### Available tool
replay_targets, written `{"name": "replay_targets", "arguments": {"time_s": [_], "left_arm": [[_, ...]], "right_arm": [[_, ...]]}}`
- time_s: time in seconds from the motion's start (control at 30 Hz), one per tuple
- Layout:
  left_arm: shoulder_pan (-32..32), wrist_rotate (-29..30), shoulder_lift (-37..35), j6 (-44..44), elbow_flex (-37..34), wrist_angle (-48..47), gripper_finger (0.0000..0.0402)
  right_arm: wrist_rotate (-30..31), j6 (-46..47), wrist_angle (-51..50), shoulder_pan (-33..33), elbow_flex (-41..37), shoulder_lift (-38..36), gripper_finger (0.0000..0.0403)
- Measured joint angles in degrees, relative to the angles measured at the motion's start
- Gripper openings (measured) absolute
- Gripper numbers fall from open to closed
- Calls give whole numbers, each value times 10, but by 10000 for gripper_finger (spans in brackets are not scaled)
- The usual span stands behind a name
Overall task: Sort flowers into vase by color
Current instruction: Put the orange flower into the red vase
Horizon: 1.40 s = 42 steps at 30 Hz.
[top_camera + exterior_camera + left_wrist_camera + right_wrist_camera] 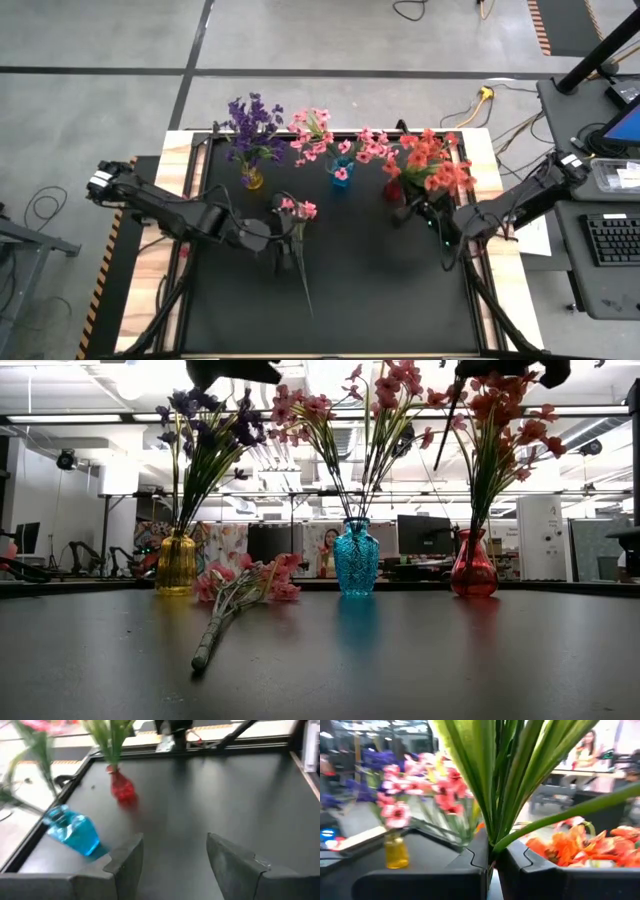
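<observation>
A: Black counter (380,290), three vases sitting in a row along the far side. Yellow vase (176,565) is carrying the purple flowers (252,122), blue vase (356,557) is carrying pink flowers (312,135), red vase (473,565) is carrying the coral-red flowers (435,165).

B: Anything lying loose?

A: One pink sprig (240,588) is lying flat on the counter, blossoms pointing toward the vases between yellow and blue, stem running toward the near edge.

B: Left tool?

A: Left tool (284,248) is hovering right beside that sprig's stem in the high view, fingers (125,865) standing released, nothing showing between them in the left wrist view, only bare counter.

B: Is it touching the sprig?

A: Can't tell from above; too close to call.

B: Right tool?

A: Right tool (492,865) is clenched on a green stem (495,810) with long leaves fanning up out of the fingers. In the high view it's sitting just beside the red vase, at the coral-red bunch.

B: Which colour is that held stem carrying?

A: Can't tell for sure; orange-red blossoms are showing right next to it in the right wrist view, but the top of the held stem is running out of view.
</observation>
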<state>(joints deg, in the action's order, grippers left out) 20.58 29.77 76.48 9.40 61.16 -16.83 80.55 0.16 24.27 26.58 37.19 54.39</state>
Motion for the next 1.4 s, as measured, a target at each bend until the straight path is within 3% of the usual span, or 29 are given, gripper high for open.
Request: {"name": "replay_targets", "arguments": {"time_s": [0.23,0.6,1.1,1.4], "left_arm": [[0,48,-7,36,0,-70,191],[1,62,-5,36,0,-81,187],[1,62,-5,37,-1,-87,186],[1,62,-5,42,-1,-92,186]], "right_arm": [[1,-42,-1,-28,12,1,13],[7,-60,-29,-65,22,1,13],[2,124,-226,-100,22,1,13],[-89,204,-305,-162,22,1,13]]}}
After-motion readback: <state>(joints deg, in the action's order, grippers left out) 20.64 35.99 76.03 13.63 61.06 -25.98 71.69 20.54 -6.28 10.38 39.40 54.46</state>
